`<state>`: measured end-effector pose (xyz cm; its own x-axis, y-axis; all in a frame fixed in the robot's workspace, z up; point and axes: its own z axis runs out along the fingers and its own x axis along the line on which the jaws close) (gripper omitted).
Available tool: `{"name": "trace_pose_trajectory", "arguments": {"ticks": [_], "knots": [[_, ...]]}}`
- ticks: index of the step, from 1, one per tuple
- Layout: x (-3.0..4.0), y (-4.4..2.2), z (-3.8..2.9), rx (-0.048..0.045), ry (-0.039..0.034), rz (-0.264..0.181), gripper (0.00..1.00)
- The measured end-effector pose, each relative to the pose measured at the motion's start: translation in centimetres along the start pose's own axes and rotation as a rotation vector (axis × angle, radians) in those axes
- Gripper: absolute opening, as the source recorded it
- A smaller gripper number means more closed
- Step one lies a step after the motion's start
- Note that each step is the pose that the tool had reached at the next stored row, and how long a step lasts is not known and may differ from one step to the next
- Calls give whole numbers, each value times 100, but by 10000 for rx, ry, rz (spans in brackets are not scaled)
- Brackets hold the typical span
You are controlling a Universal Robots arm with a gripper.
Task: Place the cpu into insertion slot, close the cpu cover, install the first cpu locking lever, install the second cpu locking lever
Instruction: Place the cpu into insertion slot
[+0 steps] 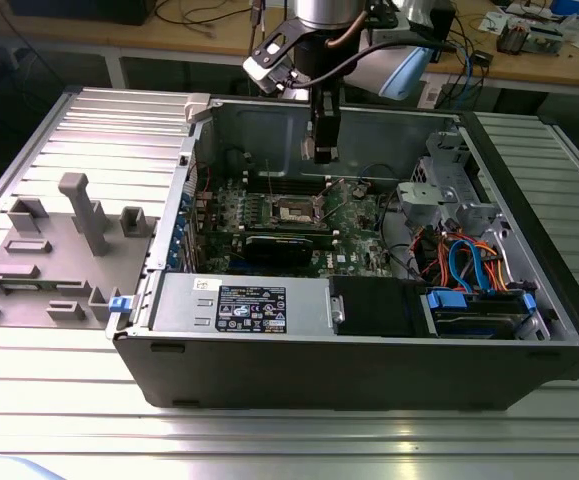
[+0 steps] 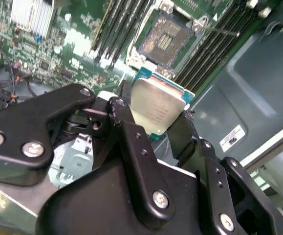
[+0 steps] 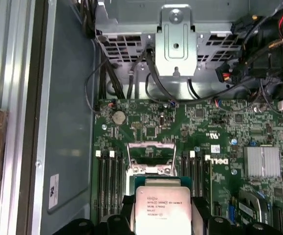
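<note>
My gripper (image 1: pixel 324 150) hangs inside the open computer case, above the motherboard (image 1: pixel 354 235) and a little behind the insertion slot (image 1: pixel 294 210). It is shut on the cpu (image 2: pixel 158 110), a small square chip with a dull silver top, held by its edges between the black fingers (image 2: pixel 124 125). In both wrist views the cpu (image 3: pixel 163 208) is clear of the board. The insertion slot (image 2: pixel 163 39) lies open with its contact field bare. The cpu cover (image 3: pixel 151 155), a thin metal frame, stands raised at the slot's edge. A thin wire locking lever (image 2: pixel 219 32) sticks out beside the slot.
Memory slots (image 3: pixel 107 181) flank the socket. A black card (image 1: pixel 289 245) lies in front of it, with the power supply (image 1: pixel 244 305) nearer still. A drive cage with blue and orange cables (image 1: pixel 474 275) is on the exterior view's right. A grey fixture tray (image 1: pixel 59 250) sits outside the case.
</note>
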<state>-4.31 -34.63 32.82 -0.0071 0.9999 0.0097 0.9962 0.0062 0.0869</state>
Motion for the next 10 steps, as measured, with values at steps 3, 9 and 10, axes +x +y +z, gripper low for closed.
{"name": "trace_pose_trajectory", "arguments": {"ticks": [3,9,10], "knots": [[0,-16,3,2,-2,3,54],[0,-18,11,0,0,3,54],[0,-19,13,0,0,2,54]]}}
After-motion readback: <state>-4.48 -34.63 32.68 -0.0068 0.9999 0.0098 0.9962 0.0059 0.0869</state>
